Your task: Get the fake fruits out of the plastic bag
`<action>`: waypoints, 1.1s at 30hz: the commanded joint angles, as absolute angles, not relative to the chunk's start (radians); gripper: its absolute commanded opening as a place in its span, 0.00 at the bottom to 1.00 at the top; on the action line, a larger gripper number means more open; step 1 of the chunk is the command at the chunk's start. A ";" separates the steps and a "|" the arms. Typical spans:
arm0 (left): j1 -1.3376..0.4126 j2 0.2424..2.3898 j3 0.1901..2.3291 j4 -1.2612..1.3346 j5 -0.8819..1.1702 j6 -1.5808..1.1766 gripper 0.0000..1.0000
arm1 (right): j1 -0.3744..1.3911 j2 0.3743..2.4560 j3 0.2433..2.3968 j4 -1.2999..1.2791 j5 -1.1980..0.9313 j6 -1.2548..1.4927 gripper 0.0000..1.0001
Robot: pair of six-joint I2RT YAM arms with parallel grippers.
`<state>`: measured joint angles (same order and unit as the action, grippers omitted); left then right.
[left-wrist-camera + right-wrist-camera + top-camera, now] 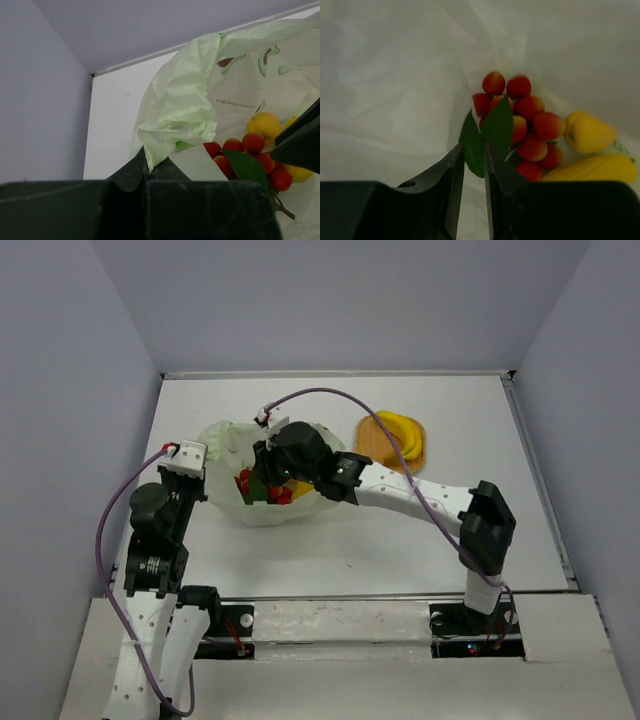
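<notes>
White tabletop (330,550) between grey walls. Plastic bag (225,440) left of centre, rim pinched tight in left claw (150,170). Right claw (474,170) inside bag, nearly closed on green leaf (497,125) of red berry cluster (532,125), beside yellow fruits (587,132). Bananas (400,430) on orange mat (368,442).

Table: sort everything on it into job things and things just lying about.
Job things: plastic bag; red berry cluster and yellow fruits inside it; bananas, already out.
Lying about: orange mat under the bananas; purple cables.
</notes>
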<state>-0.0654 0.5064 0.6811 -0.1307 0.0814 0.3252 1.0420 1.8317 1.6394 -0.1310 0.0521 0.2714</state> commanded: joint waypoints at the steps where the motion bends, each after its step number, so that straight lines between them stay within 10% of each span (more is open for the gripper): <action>1: -0.069 0.482 0.666 -0.130 0.117 0.371 0.00 | 1.054 1.888 1.595 -0.117 0.029 0.295 0.26; 23: -0.066 0.316 0.578 -0.388 0.406 0.721 0.00 | 1.206 1.818 1.296 -0.232 0.472 0.232 0.24; 30: -0.066 0.324 0.574 -0.373 0.411 0.721 0.00 | 1.131 1.894 1.478 -0.212 0.506 0.271 0.71; 33: -0.067 0.325 0.574 -0.365 0.408 0.696 0.00 | 1.092 1.954 1.531 -0.206 0.476 0.324 0.77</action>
<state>-0.0658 0.3149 0.5816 -0.3946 0.3927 0.7059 1.1465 1.8805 1.4586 -0.2398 0.4549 0.2577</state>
